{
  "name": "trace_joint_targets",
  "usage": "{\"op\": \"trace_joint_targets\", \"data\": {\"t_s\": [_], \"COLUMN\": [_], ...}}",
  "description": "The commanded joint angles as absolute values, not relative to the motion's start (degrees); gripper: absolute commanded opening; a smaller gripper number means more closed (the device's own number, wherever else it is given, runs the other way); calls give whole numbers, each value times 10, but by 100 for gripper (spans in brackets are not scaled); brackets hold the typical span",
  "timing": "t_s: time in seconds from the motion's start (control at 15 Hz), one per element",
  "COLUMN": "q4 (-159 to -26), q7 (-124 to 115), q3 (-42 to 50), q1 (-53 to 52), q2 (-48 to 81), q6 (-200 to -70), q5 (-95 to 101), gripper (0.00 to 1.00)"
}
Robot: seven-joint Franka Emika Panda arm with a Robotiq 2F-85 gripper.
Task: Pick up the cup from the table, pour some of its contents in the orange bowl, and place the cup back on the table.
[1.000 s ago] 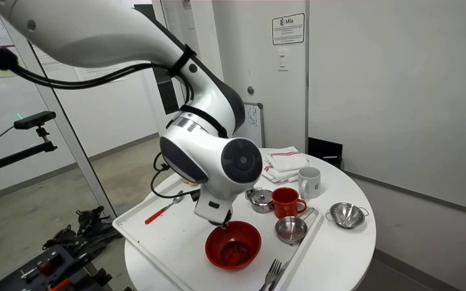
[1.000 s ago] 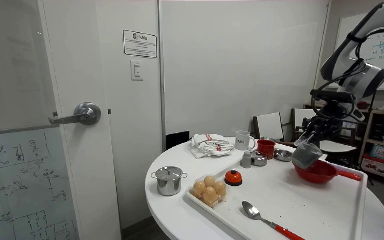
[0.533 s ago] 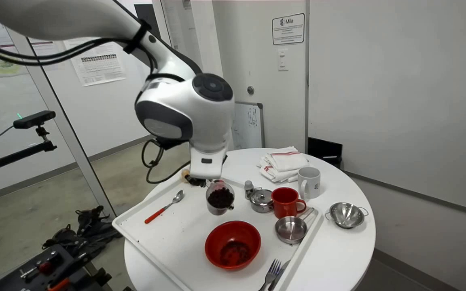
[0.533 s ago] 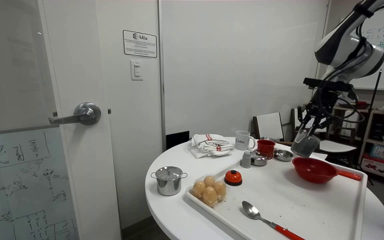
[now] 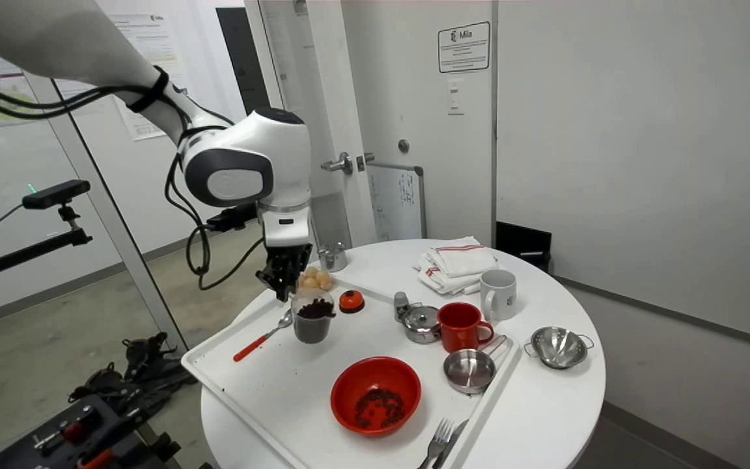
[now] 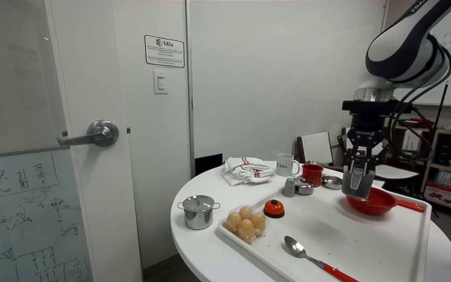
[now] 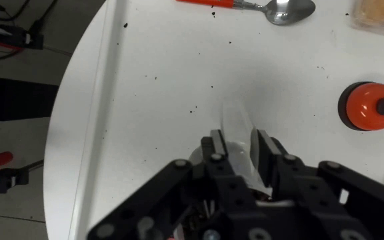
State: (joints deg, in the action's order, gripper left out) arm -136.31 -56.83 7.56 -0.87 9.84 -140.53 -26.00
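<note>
The cup is see-through grey plastic with dark bean-like bits inside; it shows in both exterior views [image 5: 312, 326] [image 6: 356, 187]. My gripper [image 6: 359, 166] is shut on its handle, seen between the fingers in the wrist view [image 7: 240, 141]. The cup is about upright, held above the white tray, apart from the bowl. Most of the cup is hidden by the fingers in the wrist view. The orange bowl [image 5: 347, 396] is red-orange and wide, with dark bits on its bottom; it also shows behind the cup [image 6: 372, 203]. The round white table [image 5: 557, 410] carries the tray.
The tray [image 5: 271, 397] holds a red-handled spoon [image 5: 261, 340], an orange-and-black timer-like dome [image 5: 351, 301], eggs [image 6: 246, 224], a fork [image 5: 439, 443] and a steel pan [image 5: 469, 370]. A red cup [image 5: 459, 326], white mug [image 5: 498, 294] and colander [image 5: 558, 346] stand beyond.
The cup was tilted by the bowl one second ago. It has come up, turned about upright and moved away from the bowl, toward the spoon. The gripper keeps its hold.
</note>
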Motion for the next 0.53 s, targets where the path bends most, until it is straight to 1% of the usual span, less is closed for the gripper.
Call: {"op": "trace_joint_targets", "data": {"t_s": [0.0,0.2,0.47], "q4": [-1364,-1358,-1344], "q7": [-648,-694,-718], "q3": [56,55,63], "q1": [-32,-50,-59], "q2": [144,197,257], "q6": [-1493,-1563,-1600], "q5": [-192,-162,-163], "gripper": [7,7,7]}}
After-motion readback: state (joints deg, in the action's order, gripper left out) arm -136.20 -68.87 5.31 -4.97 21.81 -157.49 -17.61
